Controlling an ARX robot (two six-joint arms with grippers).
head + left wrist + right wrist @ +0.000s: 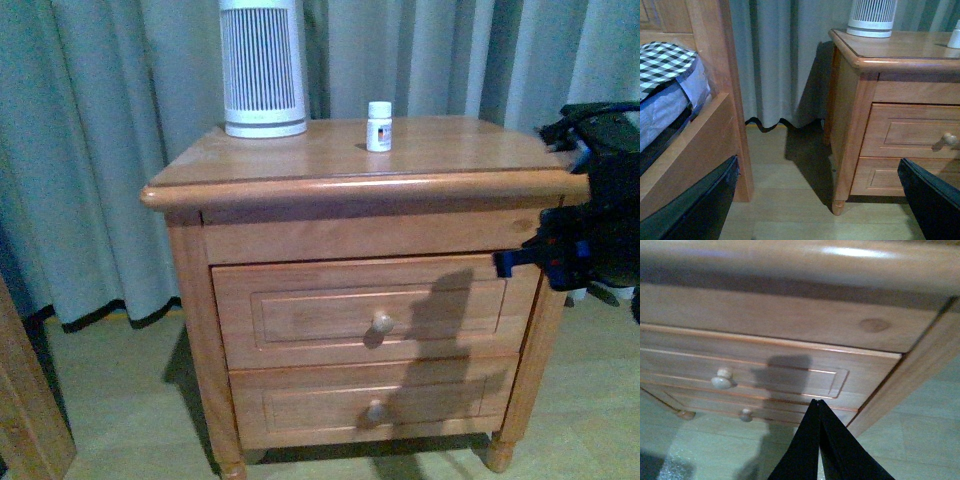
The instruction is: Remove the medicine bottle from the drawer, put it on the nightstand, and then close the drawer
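— Where's the medicine bottle [379, 126]?
— Upright on the nightstand [420, 185] tabletop, near the ribbed white tower [262, 66]; the drawer [372, 310] sits flush.
— Hands?
— Right hand [816, 402] clenched on nothing; left hand [815, 200] released.

Front faces nightstand [350, 170]; wrists low, perhaps nearer, sharing drawers.

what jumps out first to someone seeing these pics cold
The orange-brown nightstand fills the front view, with both its drawers pushed in; the upper drawer sits flush. On its top stand a large white ribbed cylinder at the back left and the tiny white medicine bottle near the middle. The dark right gripper, fingers pressed together, hangs in front of the drawer fronts near the cabinet's right edge.
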